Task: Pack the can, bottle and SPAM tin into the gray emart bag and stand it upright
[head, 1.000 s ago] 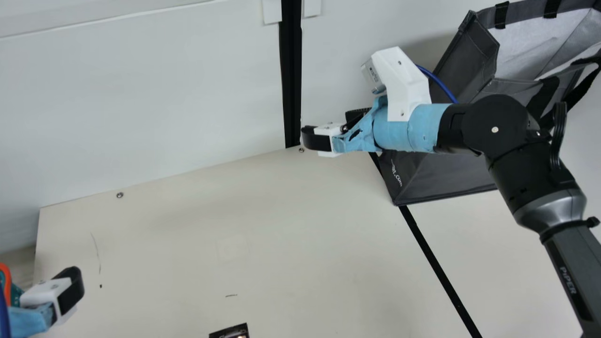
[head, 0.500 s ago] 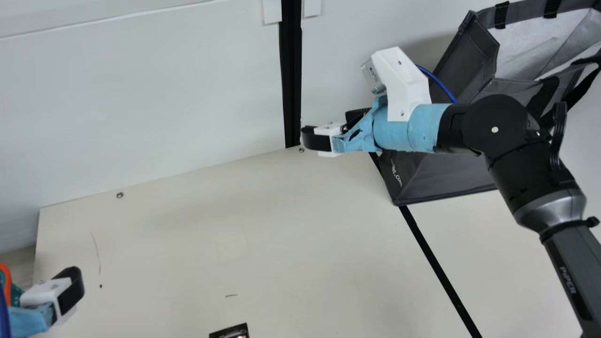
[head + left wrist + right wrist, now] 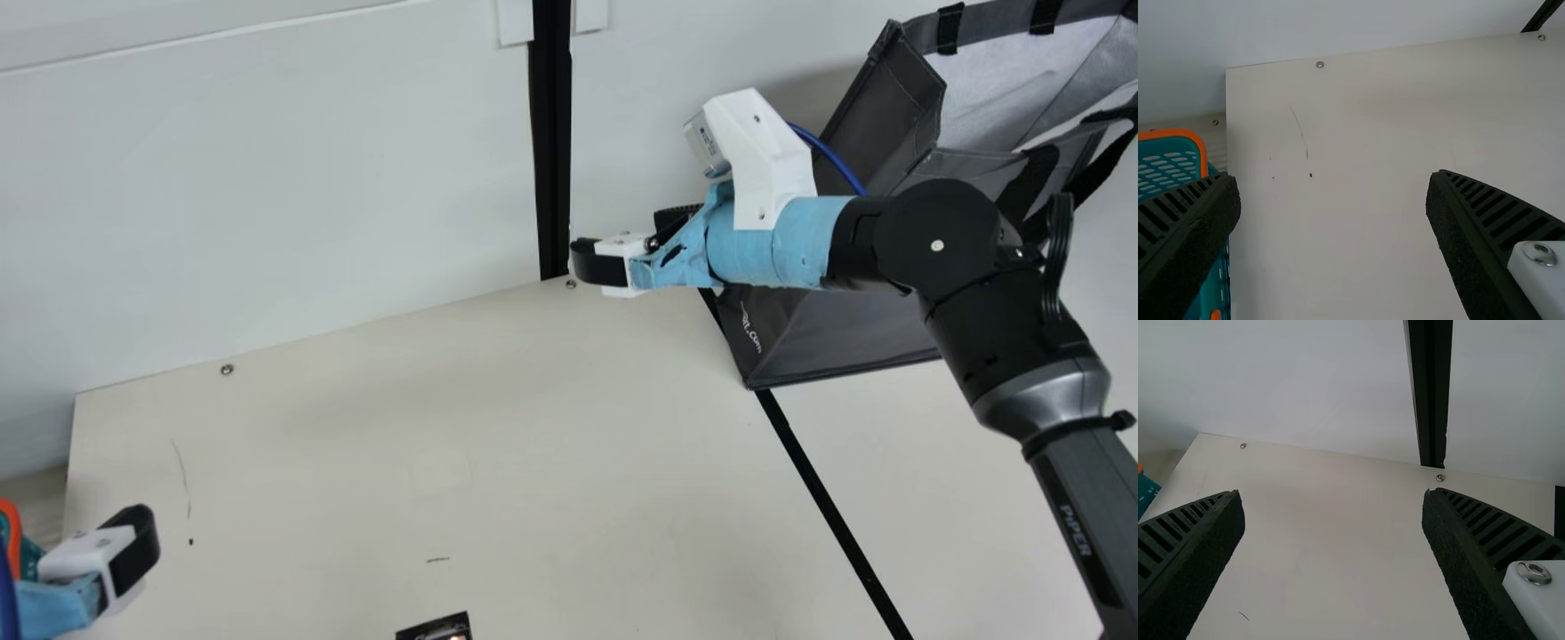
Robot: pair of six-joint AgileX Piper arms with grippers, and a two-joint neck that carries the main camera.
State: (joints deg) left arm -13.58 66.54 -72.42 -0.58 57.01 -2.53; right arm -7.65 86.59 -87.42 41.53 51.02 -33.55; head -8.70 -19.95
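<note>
Apparently, the gray bag (image 3: 853, 329) is standing at far right, partly behind the right arm (image 3: 773, 240). Left gripper (image 3: 1333, 173) and right gripper (image 3: 1331, 491) are hanging wide open, holding nothing. Judgement: if righting is remaining, the right should be pinching the rim (image 3: 978, 163) lightly, lifting straight, avoiding collapse.

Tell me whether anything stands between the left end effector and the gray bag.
Yes, the right arm. In the main view the right end effector hangs between the left end effector and the gray bag, and the arm covers part of the bag.
</note>
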